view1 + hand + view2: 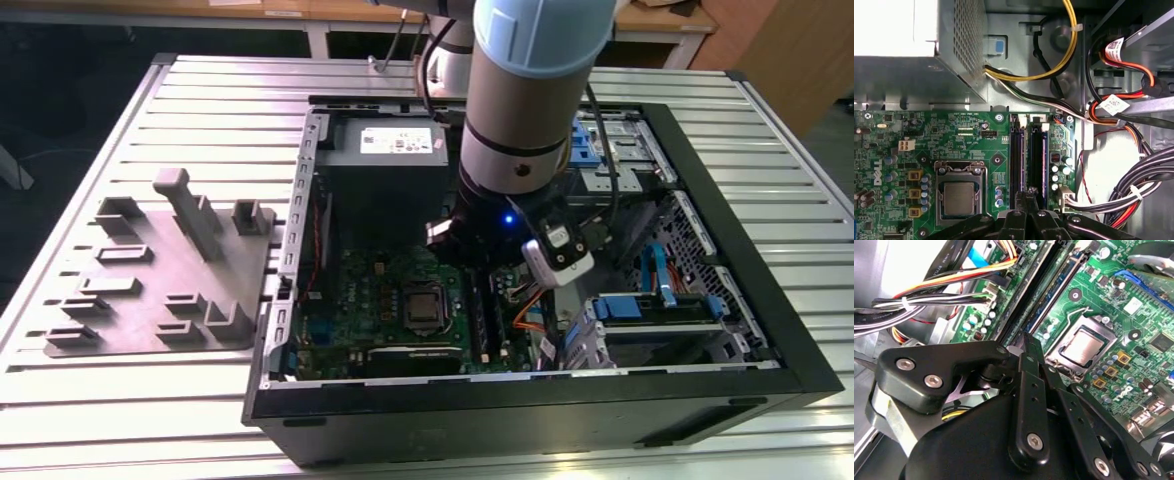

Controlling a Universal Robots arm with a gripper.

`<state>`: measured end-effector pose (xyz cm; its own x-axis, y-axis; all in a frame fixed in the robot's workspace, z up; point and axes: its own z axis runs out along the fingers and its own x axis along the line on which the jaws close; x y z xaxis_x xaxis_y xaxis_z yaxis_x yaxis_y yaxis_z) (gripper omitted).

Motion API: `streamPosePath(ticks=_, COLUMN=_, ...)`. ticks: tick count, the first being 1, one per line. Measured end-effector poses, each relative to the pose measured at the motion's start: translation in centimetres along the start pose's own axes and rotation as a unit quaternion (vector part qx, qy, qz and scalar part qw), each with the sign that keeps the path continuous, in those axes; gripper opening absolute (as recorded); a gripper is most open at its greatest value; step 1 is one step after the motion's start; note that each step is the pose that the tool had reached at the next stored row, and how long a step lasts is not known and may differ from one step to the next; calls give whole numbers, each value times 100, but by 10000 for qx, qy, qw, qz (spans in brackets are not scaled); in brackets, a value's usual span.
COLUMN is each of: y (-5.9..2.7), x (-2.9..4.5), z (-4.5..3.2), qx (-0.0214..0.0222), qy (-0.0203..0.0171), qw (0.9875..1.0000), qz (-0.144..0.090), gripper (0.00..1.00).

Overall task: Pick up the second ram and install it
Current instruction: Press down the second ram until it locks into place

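Standing on the slatted bench, the open computer case takes up most of the exterior view, with a grey tray of upright blocks beside it on that view's left. Inside the case the arm reaches down over the green motherboard, next to the grey power supply and a tangle of cables.

In both wrist views the hand hangs right over the memory slots, its fingers drawn close together, almost touching. The second ram looks to be the dark blue board standing on edge in the slot (whether it is fully seated cannot be told, but the fingertips are not pinching it).

Judged from these pictures, the stick should be light, stiff and thin, yet fragile: its chips and contact edge should not be squeezed. The long top edge or bare flat sides near the middle seem the safest hold.
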<state>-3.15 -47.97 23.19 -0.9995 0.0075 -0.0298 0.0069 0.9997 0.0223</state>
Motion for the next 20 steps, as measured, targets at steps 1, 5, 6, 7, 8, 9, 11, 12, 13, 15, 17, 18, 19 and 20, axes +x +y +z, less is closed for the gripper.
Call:
streamPosePath(ticks=1, y=3, x=0, z=0, qx=-3, qy=0, qw=10000, qz=0, gripper=10)
streamPosePath(ticks=5, y=39, x=1, z=2, qx=-8, qy=0, qw=10000, qz=0, gripper=10)
streamPosePath(ticks=6, y=53, x=1, z=2, qx=-8, qy=0, qw=10000, qz=1, gripper=10)
streamPosePath(ticks=7, y=67, x=1, z=2, qx=-9, qy=0, qw=10000, qz=0, gripper=10)
streamPosePath(ticks=8, y=79, x=1, z=3, qx=-9, qy=0, qw=10000, qz=1, gripper=10)
streamPosePath(ticks=9, y=92, x=1, z=3, qx=-9, qy=0, qw=10000, qz=1, gripper=10)
streamPosePath(ticks=11, y=121, x=1, z=3, qx=-9, qy=0, qw=10000, qz=1, gripper=10)
streamPosePath(ticks=12, y=139, x=1, z=3, qx=-9, qy=0, qw=10000, qz=0, gripper=10)
streamPosePath(ticks=13, y=157, x=2, z=4, qx=-9, qy=0, qw=10000, qz=1, gripper=10)
streamPosePath(ticks=15, y=189, x=2, z=5, qx=-10, qy=0, qw=10000, qz=1, gripper=10)
streamPosePath(ticks=17, y=218, x=2, z=5, qx=-10, qy=0, qw=10000, qz=0, gripper=10)
streamPosePath(ticks=18, y=235, x=2, z=6, qx=-10, qy=0, qw=10000, qz=1, gripper=10)
streamPosePath(ticks=19, y=251, x=2, z=6, qx=-10, qy=0, qw=10000, qz=1, gripper=10)
streamPosePath(ticks=20, y=268, x=3, z=7, qx=-10, qy=0, qw=10000, qz=1, gripper=10)
